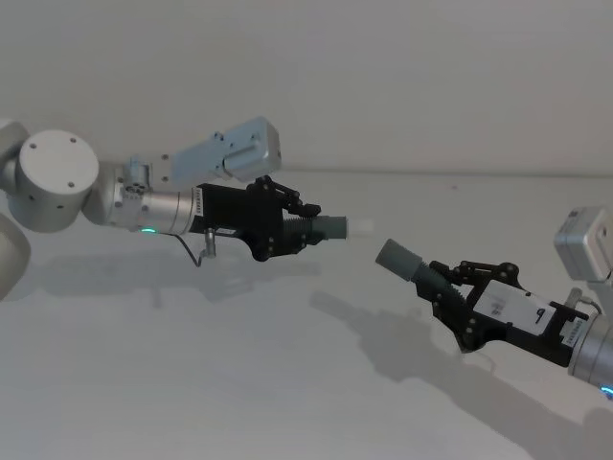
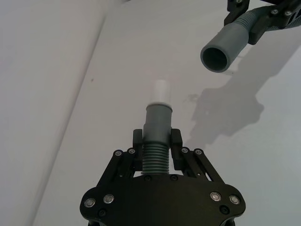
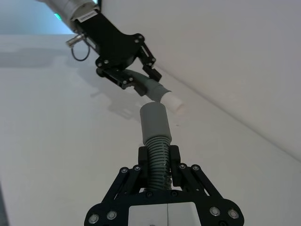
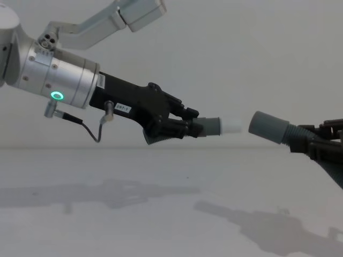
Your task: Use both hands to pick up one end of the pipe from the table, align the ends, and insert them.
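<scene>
1. Broadly, the table (image 1: 239,383) is a flat, matt white surface. Both pipe pieces hang clear above it and throw soft shadows on it.
2. From the robot's left, the left gripper (image 1: 305,230) reaches in on a silver wrist (image 4: 59,80) with a green ring light (image 4: 56,96). Its black fingers are closed in on the ribbed neck of the tipped pipe piece (image 1: 330,228), which lies roughly level and points toward the robot's right.
3. From the robot's right, the right gripper (image 1: 442,283) is clamped in the same way round the corrugated neck of the socket pipe piece (image 1: 412,266), which slants up toward the other arm.
4. Both pieces are dark grey, with flexible-looking ribbing that runs into a smooth, thicker, straight collar.
5. The socket collar (image 4: 268,127) is a plain open tube with a round, dark mouth.
6. The white tip (image 4: 231,126) is narrower, smooth and blunt. From the chest it sits just short of the socket at about the same height, with a small gap between them. From the head and left wrist, though, the socket lies off the tip's long axis and is angled across it. I judge that the coming move depends on bringing the two axes into one line before closing the gap, and neither arm looks clearly the nearer.
</scene>
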You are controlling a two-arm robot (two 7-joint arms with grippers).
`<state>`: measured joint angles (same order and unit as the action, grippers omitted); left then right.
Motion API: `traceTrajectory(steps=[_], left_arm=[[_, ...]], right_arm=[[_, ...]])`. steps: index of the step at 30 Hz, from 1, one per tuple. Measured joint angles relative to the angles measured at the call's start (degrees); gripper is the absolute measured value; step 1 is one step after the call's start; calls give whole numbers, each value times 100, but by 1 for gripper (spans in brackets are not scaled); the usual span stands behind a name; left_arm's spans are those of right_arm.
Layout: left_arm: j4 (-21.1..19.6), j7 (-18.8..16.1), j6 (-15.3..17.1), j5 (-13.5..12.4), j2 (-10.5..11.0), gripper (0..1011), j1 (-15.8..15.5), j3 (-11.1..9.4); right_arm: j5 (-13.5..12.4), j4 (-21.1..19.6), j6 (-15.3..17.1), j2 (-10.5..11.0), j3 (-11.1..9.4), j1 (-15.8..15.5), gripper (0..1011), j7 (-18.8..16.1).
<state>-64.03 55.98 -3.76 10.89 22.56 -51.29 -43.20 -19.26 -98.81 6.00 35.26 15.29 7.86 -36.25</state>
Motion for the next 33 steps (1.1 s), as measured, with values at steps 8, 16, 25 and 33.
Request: traceTrajectory(steps=[8, 16, 25, 33], left_arm=[[-213, 164, -139, 42, 164, 333, -3, -36], [-375, 289, -243, 104, 287, 333, 0, -60], [-495, 393, -323, 175, 393, 333, 3, -86], [-580, 473, -359, 233, 468, 333, -6, -116]], right_arm=[[-91, -153, 83, 177, 70, 44, 265, -220], [-154, -247, 202, 304, 145, 92, 264, -343], [-197, -296, 317, 390, 212, 139, 265, -385], [-222, -324, 430, 456, 250, 163, 264, -356]])
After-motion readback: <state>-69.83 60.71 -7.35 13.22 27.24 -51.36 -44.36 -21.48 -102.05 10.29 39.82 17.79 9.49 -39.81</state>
